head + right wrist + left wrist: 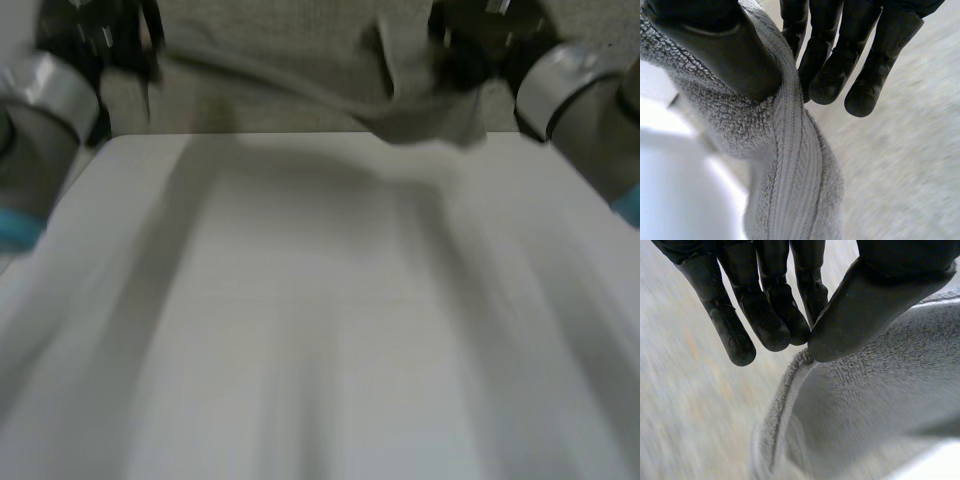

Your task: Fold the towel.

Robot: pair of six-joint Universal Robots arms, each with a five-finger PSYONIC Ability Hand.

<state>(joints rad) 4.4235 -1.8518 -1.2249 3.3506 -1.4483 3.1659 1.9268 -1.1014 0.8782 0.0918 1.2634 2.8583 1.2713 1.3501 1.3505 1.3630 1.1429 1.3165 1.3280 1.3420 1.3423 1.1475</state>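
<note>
A grey terry towel (pixel 420 120) hangs stretched between my two hands above the table's far edge, sagging in the middle. My left hand (pixel 110 40) is up at the far left and my right hand (pixel 465 55) at the far right. In the left wrist view the thumb (pixel 865 305) pinches the towel's hemmed edge (pixel 790 390) against the straight fingers (pixel 765 320). In the right wrist view the thumb (pixel 725 55) presses the ribbed border of the towel (pixel 790 175) against the fingers (pixel 830 70). Both hands are shut on the towel.
The white table (pixel 320 320) spreads out below the hanging towel. Both grey arms (pixel 50 110) (pixel 580 100) flank its far corners. A grey-beige wall stands beyond the far edge.
</note>
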